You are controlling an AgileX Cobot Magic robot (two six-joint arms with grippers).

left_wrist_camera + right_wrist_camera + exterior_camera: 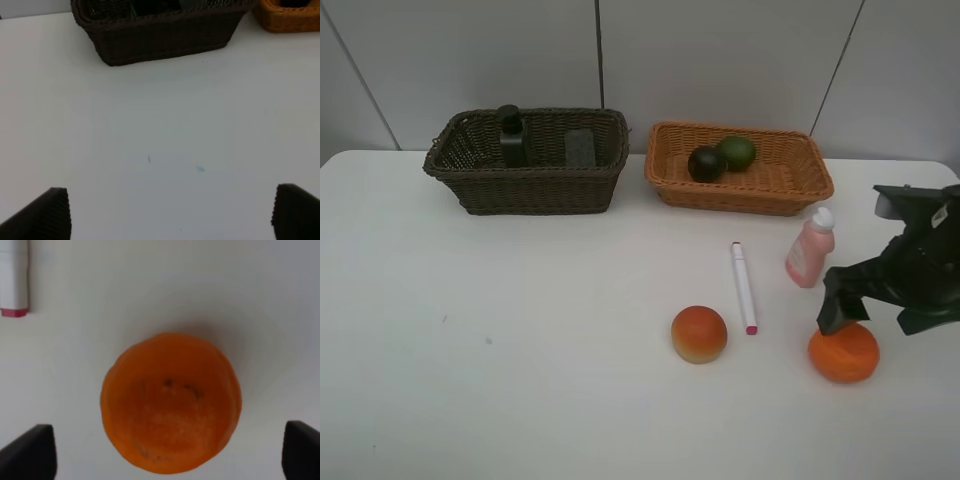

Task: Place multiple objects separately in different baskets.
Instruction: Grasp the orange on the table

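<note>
An orange tangerine (843, 352) lies on the white table at the front right. My right gripper (875, 315) is open right above it, one finger on each side; the right wrist view shows the tangerine (171, 402) centred between the fingertips (30, 452). The red-orange peach (699, 334), the white pink-tipped marker (744, 286) and the pink bottle (810, 248) stand loose on the table. The dark brown basket (520, 188) holds the pump bottle (512, 135) and the eraser (580, 147). The orange-tan basket (740, 192) holds the mangosteen (706, 163) and the green fruit (737, 152). My left gripper (170, 220) is open and empty over bare table.
The marker's pink tip (14, 277) lies close to the peach. The left wrist view shows the dark basket (160, 35) ahead and a corner of the orange-tan basket (290, 17). A grey wall stands behind the baskets.
</note>
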